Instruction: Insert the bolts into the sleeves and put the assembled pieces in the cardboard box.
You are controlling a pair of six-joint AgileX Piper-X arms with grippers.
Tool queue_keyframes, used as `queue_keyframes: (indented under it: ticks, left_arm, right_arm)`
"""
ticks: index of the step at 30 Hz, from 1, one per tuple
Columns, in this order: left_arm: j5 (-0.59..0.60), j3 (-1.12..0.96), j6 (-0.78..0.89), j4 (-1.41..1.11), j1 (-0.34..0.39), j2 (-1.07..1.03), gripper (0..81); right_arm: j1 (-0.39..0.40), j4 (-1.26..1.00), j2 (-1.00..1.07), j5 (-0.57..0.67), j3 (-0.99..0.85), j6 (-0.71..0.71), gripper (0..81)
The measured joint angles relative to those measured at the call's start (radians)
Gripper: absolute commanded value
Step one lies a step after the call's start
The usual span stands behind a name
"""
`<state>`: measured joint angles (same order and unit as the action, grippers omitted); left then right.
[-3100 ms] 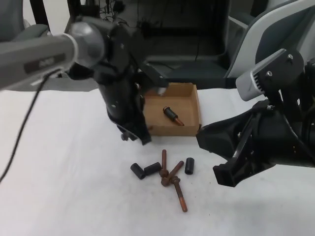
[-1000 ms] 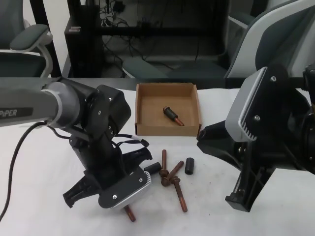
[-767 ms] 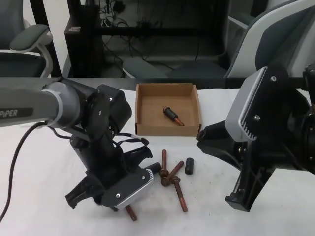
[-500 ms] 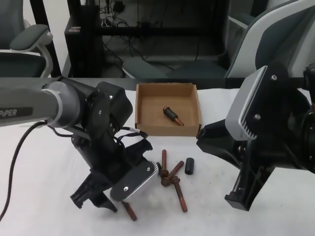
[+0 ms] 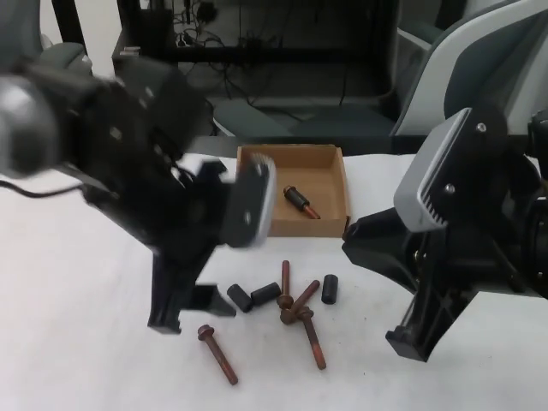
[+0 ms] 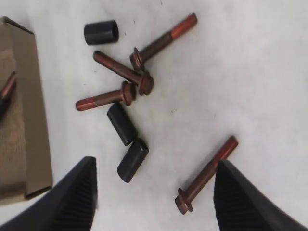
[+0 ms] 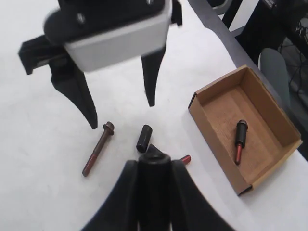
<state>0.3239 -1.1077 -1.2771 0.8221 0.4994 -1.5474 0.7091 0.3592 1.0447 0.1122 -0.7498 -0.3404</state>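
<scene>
Bolts and sleeves lie loose on the white worktop [image 5: 77, 342] in front of the cardboard box [image 5: 345, 199]. Farthest left hangs the left claw [image 6: 155, 161], raised above the worktop with its fingers [image 7: 89, 108] spread wide and nothing between them. Just below it lies a lone bolt [image 5: 216, 353], flat and apart from the rest. Next come two black sleeves [image 5: 240, 298] on their sides, end to end and nearly touching. Beside them three bolts [image 5: 295, 306] lie crossed with their heads together, and a third sleeve [image 5: 330, 288] rests just beyond. The box stands behind this group, with one assembled piece [image 5: 300, 201] lying on its floor. On the right, the right claw [image 7: 154, 166] is closed on a dark upright cylinder, apparently another black sleeve [image 7: 154, 192].
</scene>
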Motion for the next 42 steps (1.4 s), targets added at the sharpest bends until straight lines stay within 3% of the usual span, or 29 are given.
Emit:
queue_keyframes:
  ticks: [6,9,17,22,24,27,31,37,42]
  left_arm:
    - [0.01,0.0,0.45,0.046,0.0,0.123,68.3]
    - [-0.016,0.0,0.754,0.046,0.013,0.144,68.3]
    - [-0.3,0.0,1.48,0.046,0.109,0.145,68.3]
    - [-0.413,0.0,1.841,0.057,0.143,0.145,68.3]
    - [-0.445,0.0,1.95,0.061,0.146,0.145,63.7]
    - [-0.473,0.0,2.078,0.068,0.146,0.145,53.5]
    - [-0.497,0.012,2.166,0.108,0.146,0.145,51.8]
    - [-0.471,0.011,2.19,0.112,0.146,0.091,64.1]
    - [-0.408,0.011,2.19,0.112,0.146,0.01,65.4]
  right_arm:
    - [0.0,0.0,0.0,0.0,0.0,0.088,0.6]
    - [0.0,0.0,0.0,0.0,0.0,0.106,0.6]
    - [0.0,0.0,0.0,0.0,0.0,0.124,0.6]
    - [0.0,0.0,0.0,0.0,0.0,0.132,0.6]
    - [0.0,0.0,0.0,0.0,0.0,0.132,0.6]
    - [0.0,0.0,0.0,0.0,0.0,0.132,0.6]
    - [0.0,0.0,0.0,0.0,0.0,0.132,0.6]
    - [0.0,0.0,-0.009,0.0,-0.005,0.132,0.6]
    - [0.0,0.0,-0.014,0.0,-0.005,0.132,0.6]
